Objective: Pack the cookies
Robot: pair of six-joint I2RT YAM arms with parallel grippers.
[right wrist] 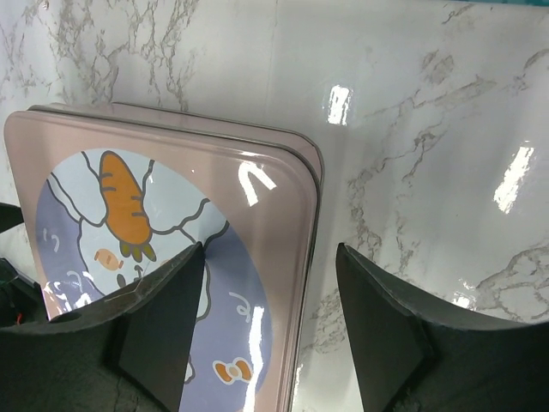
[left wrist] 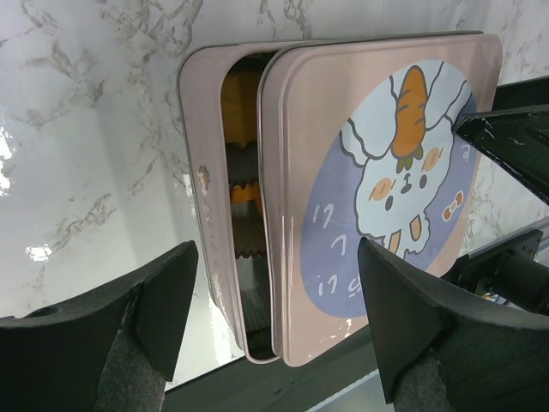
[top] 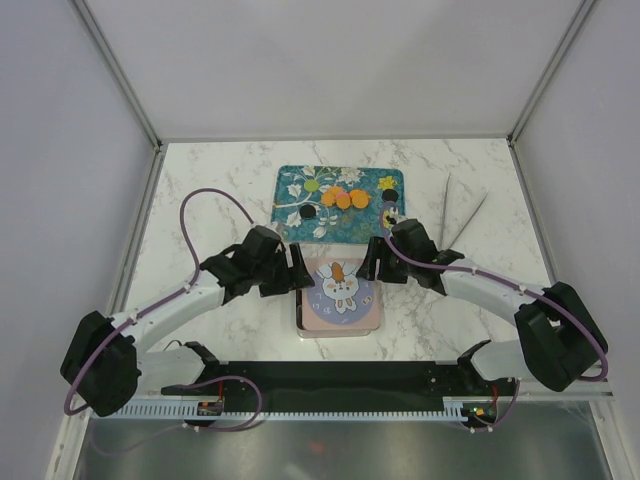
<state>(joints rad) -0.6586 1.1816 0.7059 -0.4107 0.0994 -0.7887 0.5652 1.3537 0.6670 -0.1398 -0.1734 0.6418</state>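
Several cookies lie on the teal tray (top: 290,180): orange ones (top: 343,199), a light green one (top: 311,186) and black ones (top: 309,212). In front of it stands a pink tin box (left wrist: 202,215) with the pink rabbit lid (top: 340,290) lying on top, slid askew. The gap in the left wrist view shows orange cookies (left wrist: 242,107) and pleated paper cups inside. My left gripper (top: 297,272) is open at the lid's left edge and straddles box and lid (left wrist: 274,343). My right gripper (top: 375,262) is open astride the lid's right edge (right wrist: 270,335). Neither holds anything.
Two thin grey sticks (top: 460,215) lie to the right of the tray. White enclosure walls stand on the left, right and back. The marble table (top: 200,190) shows on both sides of the box.
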